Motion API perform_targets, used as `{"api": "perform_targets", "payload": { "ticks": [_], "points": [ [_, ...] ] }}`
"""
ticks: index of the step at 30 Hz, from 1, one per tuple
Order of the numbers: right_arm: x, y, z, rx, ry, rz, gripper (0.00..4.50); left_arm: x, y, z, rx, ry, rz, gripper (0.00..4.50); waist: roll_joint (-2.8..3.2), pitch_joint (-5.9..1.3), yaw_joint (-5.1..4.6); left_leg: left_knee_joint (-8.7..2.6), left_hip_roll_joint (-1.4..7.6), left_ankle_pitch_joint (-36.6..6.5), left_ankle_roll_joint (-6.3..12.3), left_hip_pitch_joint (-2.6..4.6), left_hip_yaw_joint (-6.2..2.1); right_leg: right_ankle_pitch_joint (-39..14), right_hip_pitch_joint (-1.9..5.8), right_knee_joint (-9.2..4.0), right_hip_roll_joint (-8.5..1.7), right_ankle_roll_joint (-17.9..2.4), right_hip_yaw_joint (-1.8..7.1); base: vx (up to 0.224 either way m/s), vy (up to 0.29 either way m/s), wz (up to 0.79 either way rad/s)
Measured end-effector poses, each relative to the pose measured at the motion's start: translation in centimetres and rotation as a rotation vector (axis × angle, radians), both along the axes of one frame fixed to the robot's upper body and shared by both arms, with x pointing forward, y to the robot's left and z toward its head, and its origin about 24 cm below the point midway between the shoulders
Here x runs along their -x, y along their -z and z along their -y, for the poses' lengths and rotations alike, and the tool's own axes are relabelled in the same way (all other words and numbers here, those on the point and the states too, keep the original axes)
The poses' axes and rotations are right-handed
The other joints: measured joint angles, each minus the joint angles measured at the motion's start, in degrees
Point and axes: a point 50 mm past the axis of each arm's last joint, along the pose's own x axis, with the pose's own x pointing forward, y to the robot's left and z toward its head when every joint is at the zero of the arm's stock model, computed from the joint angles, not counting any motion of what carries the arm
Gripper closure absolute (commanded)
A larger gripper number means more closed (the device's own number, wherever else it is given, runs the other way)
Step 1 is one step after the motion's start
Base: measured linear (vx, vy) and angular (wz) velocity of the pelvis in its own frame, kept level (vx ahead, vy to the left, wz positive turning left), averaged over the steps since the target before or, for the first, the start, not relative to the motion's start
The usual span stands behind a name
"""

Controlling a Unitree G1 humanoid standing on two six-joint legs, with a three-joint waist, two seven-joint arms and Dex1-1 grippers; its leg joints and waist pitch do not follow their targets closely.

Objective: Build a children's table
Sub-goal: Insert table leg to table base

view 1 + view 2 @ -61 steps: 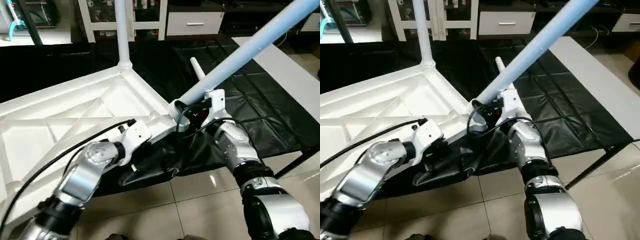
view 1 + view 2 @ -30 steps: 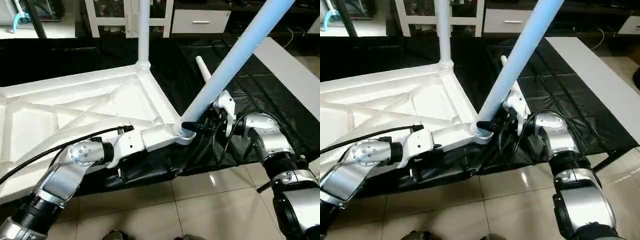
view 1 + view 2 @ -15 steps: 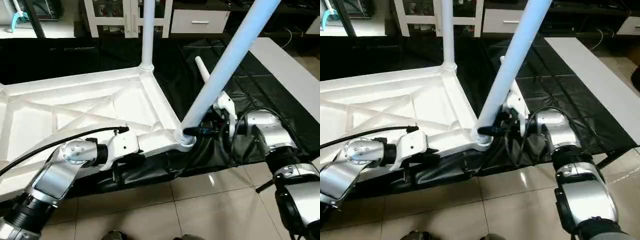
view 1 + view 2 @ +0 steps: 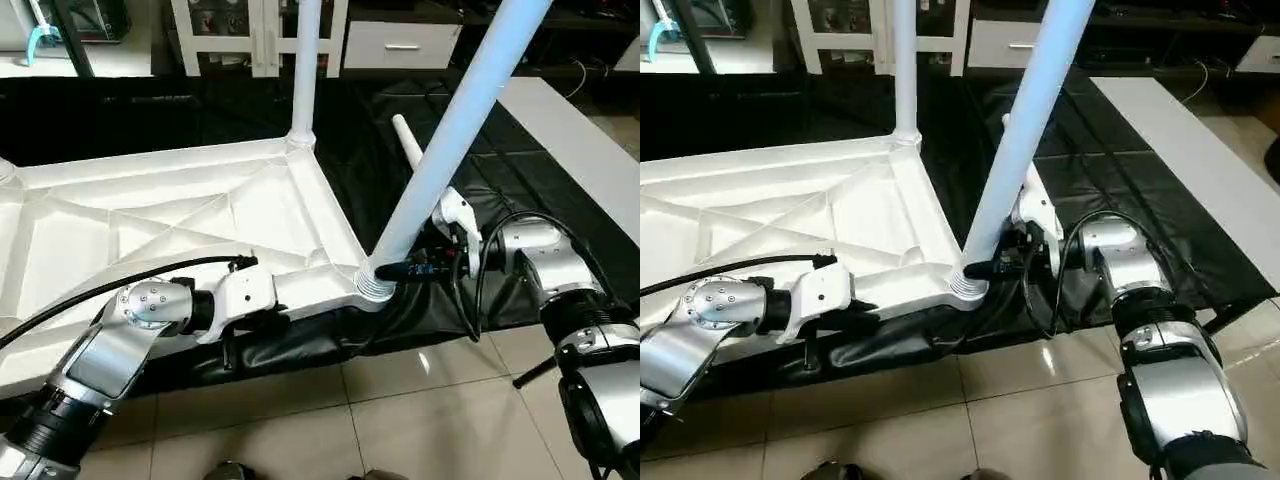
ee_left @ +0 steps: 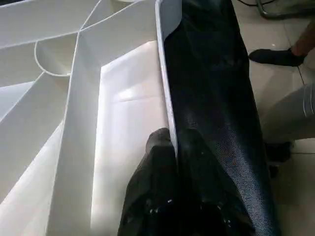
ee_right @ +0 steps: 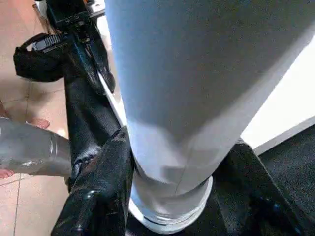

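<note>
You have the white plastic square table top (image 4: pixel 190 215) lying upside down, its diagonal-ribbed underside facing up, on a black sheet (image 4: pixel 520 190) spread over the work surface. Its near edge hangs at the sheet's front edge, above the beige tiled floor (image 4: pixel 400 420).

Your left gripper (image 5: pixel 172 147) is clamped on the near rim wall of the top: in the left wrist view one black finger (image 5: pixel 155 147) sits inside the rim and the other outside it, against the black sheet. In the head views that gripper (image 4: pixel 235 300) holds the rim a little to the left of the near right corner.

Your right gripper (image 6: pixel 170 196) is closed around the base of a long white tapered tube leg (image 4: pixel 455 130), with a black finger (image 6: pixel 106 182) on each side of the tube. The leg's lower end sits at the round ribbed socket (image 4: pixel 372 287) in the near right corner of the top, and the leg leans up and to the right from there.

A second white tube leg (image 4: pixel 305 70) stands upright in the far right corner socket. A third white leg (image 4: pixel 408 140) lies on the black sheet just beyond the right gripper. A white glass-door cabinet (image 4: pixel 260 35) stands at the back. A person's shoe (image 5: pixel 275 56) and grey trouser leg (image 5: pixel 290 118) appear in the left wrist view.
</note>
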Motion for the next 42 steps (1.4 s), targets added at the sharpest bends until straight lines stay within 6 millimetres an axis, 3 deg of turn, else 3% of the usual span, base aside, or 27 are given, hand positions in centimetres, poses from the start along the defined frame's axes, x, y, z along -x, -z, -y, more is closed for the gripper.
{"api": "perform_targets", "payload": {
  "ticks": [14, 21, 26, 31, 33, 42],
  "points": [
    [0.3, 0.7, 0.0, 0.035, -0.046, -0.02, 2.62, 0.3, 0.5, -0.1, -0.006, 0.014, -0.029, 4.5, -0.37, -0.13, -0.11, -0.28, -0.06, -0.14, -0.25, 1.07, -0.01, -0.34, 0.58, -0.09, -0.03, 0.45, 0.08, 0.0, 0.0, 0.0],
    [0.4, 1.7, -0.5, 0.01, 0.033, 0.013, 2.62, 0.0, 0.8, -0.2, -0.023, -0.026, -0.005, 4.5, -0.66, -0.48, -0.53, -0.59, -0.08, -0.14, -0.27, 1.38, -0.01, -0.38, 0.7, -0.11, -0.02, 0.53, 0.08, 0.0, 0.0, 0.0],
    [0.0, 3.0, -2.0, -0.04, 0.21, 0.014, 2.62, -0.7, 1.1, -0.1, -0.021, -0.118, -0.016, 4.5, -0.95, -0.52, -1.46, -0.8, -0.15, -0.32, -0.56, 2.09, -0.32, -0.56, 1.04, -0.12, -0.01, 0.83, 0.01, 0.0, 0.0, 0.0],
    [-0.9, 3.6, -3.4, -0.096, 0.398, -0.034, 2.62, -1.2, 1.1, 0.1, -0.009, -0.194, -0.049, 4.5, -1.0, -0.64, -2.49, -0.9, -0.58, -0.67, -1.11, 2.14, -1.78, -0.56, 0.94, -0.87, 0.06, 0.83, -0.39, -0.013, 0.009, -0.12],
    [-1.1, 3.7, -3.8, -0.111, 0.46, -0.05, 2.62, -1.4, 1.1, 0.3, -0.003, -0.219, -0.051, 4.5, -1.08, -0.74, -2.76, -1.01, -0.7, -0.73, -1.19, 2.17, -1.94, -0.54, 0.92, -1.07, 0.07, 0.79, -0.38, 0.0, 0.0, 0.0],
    [-2.6, 4.0, -5.7, -0.125, 0.897, 0.043, 2.62, -3.8, 1.1, 4.5, 0.027, -0.502, -0.021, 4.5, -1.35, -1.14, -2.82, -1.13, -0.9, -0.79, -1.29, 2.13, -1.9, -0.43, 0.93, -1.12, 0.07, 0.62, -0.1, 0.0, 0.0, 0.0]
  ]
}}
